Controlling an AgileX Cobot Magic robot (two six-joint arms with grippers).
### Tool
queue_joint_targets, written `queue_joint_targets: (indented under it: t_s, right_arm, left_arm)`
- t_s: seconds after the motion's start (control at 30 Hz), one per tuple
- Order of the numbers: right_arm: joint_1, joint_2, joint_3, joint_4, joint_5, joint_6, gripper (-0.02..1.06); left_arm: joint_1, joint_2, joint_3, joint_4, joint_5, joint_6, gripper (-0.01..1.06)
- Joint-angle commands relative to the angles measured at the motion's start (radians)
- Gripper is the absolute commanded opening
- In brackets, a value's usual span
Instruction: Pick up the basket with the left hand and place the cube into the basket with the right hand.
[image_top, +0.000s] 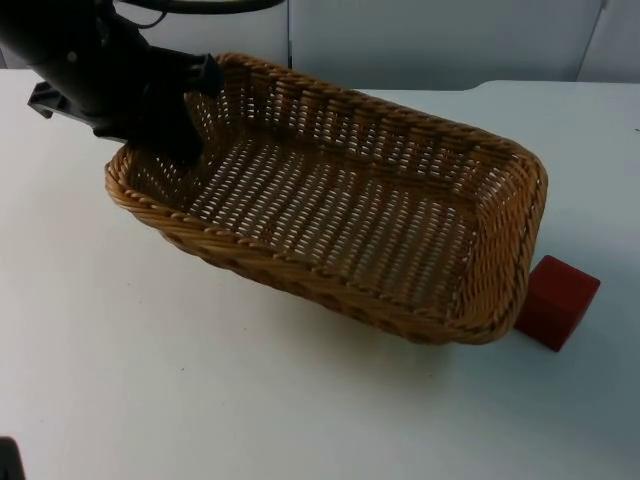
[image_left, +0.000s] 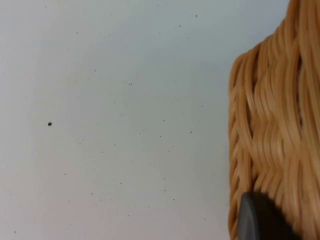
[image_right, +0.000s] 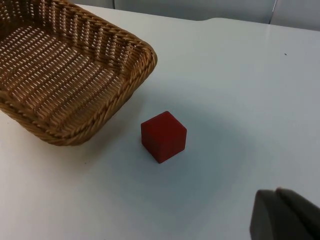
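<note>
A woven wicker basket (image_top: 330, 275) spans the middle of the top view, empty. My left gripper (image_top: 190, 125) is shut on its far left rim, one finger reaching down inside the wall. The left wrist view has the basket's wall (image_left: 280, 125) close up beside a black fingertip (image_left: 260, 220). The basket's right corner overlaps the edge of a red cube (image_top: 556, 302), so the basket seems raised a little. The cube (image_right: 163, 136) rests on the table just off the basket's corner (image_right: 100, 115). My right gripper (image_right: 285, 217) hovers above and short of the cube, apart from it.
The white table (image_top: 200, 380) stretches bare in front of the basket and around the cube. A grey partition wall (image_top: 440, 40) closes off the far edge.
</note>
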Motion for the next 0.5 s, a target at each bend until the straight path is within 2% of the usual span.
queue_joint_targets:
  t_s: [0.0, 0.47]
  right_arm:
    - [-0.007, -0.003, 0.003, 0.007, -0.007, -0.001, 0.0]
    - [-0.007, -0.003, 0.003, 0.001, -0.007, -0.001, 0.0]
  left_arm:
    - [-0.002, -0.019, -0.002, -0.037, -0.002, -0.012, 0.0]
    - [-0.002, -0.019, -0.002, -0.037, -0.01, -0.012, 0.0]
